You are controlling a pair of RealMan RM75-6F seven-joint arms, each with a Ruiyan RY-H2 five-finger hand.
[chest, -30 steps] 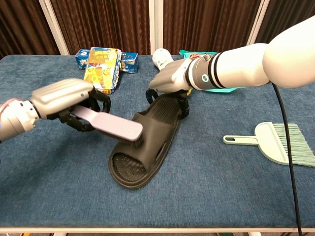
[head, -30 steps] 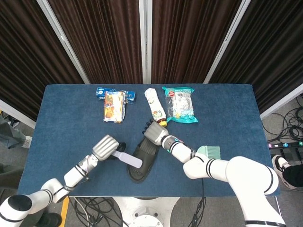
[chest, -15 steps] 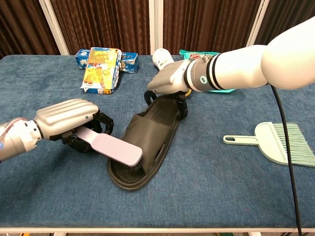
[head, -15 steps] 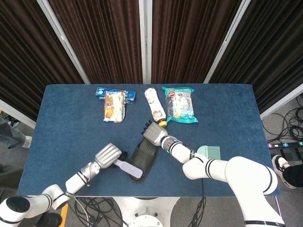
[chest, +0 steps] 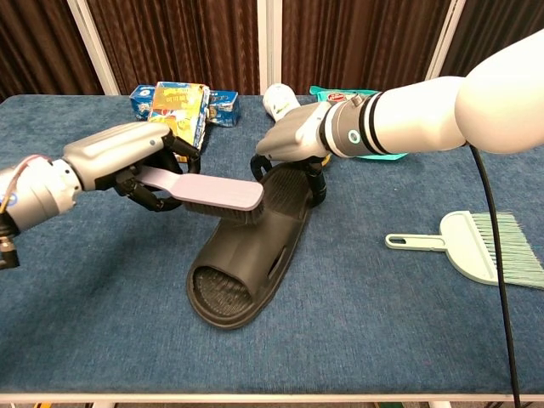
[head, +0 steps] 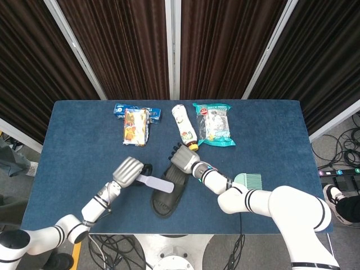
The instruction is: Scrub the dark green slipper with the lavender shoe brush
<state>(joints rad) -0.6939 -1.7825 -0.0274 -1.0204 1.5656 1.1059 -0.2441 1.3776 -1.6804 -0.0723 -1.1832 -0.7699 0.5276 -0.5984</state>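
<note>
Right now the left hand [chest: 127, 157] has its fingers wrapped around the handle of the lavender shoe brush [chest: 212, 194], gripping it firmly — the brush head reaches out to the right and its bristles sit down on the strap of the dark green slipper [chest: 251, 255]. From the head camera the same brush [head: 156, 184] lies across the slipper [head: 170, 191] near its middle. The slipper rests on the blue table [chest: 357, 323], near the front edge and roughly central, its toe pointing toward the near left. The right hand [chest: 297, 140] clasps the far end of the slipper — its fingers curl down over the heel rim on both sides. To the right lies a mint dustpan brush [chest: 476, 242], apart from everything. At the far side sit snack packets [chest: 174, 106], a white bottle [head: 183, 126] and a green packet [head: 214, 124].
</note>
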